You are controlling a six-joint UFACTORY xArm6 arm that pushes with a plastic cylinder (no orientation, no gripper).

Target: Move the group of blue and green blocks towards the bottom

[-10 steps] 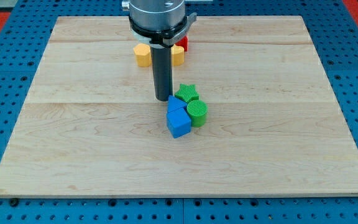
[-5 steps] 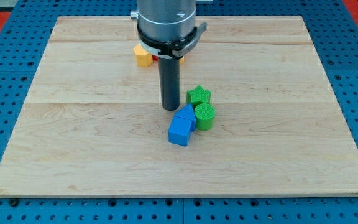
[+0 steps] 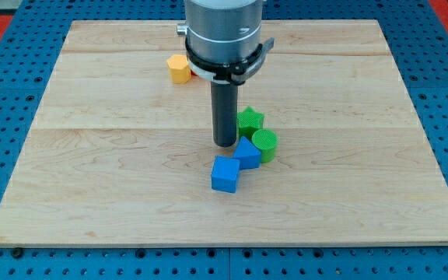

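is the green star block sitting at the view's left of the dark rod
No, the green star block sits at the view's right of my tip.

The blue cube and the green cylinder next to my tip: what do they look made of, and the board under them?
The blue cube looks like matte moulded or printed plastic: flat even colour, no gloss. The green cylinder shows fine ridges across its top, hinting at printed plastic, though that is uncertain. The board looks like pale unvarnished wood, with grain and plank seams. My tip stands just beside the blue blocks.
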